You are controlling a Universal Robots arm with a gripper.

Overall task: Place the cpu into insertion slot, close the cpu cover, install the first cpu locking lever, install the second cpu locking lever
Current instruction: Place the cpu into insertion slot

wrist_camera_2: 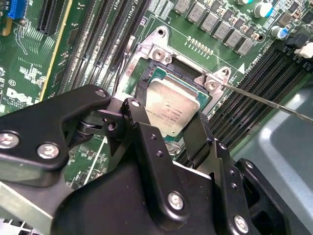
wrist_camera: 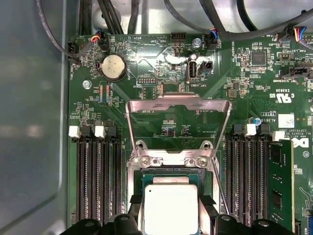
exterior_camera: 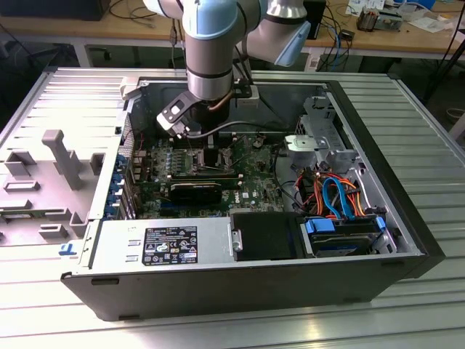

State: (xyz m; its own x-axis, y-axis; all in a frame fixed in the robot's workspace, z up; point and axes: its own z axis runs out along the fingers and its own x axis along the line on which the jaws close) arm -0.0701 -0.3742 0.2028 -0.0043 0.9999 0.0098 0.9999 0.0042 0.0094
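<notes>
In both wrist views the cpu (wrist_camera_2: 172, 104) (wrist_camera: 170, 208), a flat square chip with a dull silver top, lies within the silver rim of the insertion slot (wrist_camera_2: 161, 53) (wrist_camera: 171, 160). My gripper (wrist_camera_2: 168, 116) (wrist_camera: 169, 209) is shut on it, one black finger (wrist_camera_2: 195, 133) on each of two opposite edges. I cannot tell whether the chip is fully seated. The cpu cover (wrist_camera: 178, 104), a thin silver frame, stands swung open beyond the slot. A thin wire locking lever (wrist_camera_2: 266, 104) (wrist_camera: 221, 188) sticks out beside the socket. In the exterior view the gripper (exterior_camera: 209, 145) hangs low over the motherboard.
Long black memory slots (wrist_camera: 98, 181) flank the socket, and a green memory stick (wrist_camera: 281, 186) stands in one. A black card (exterior_camera: 196, 193) lies near the socket. Coloured cables (exterior_camera: 334, 193), a drive (exterior_camera: 341, 236) and the case walls (exterior_camera: 131, 123) surround the board.
</notes>
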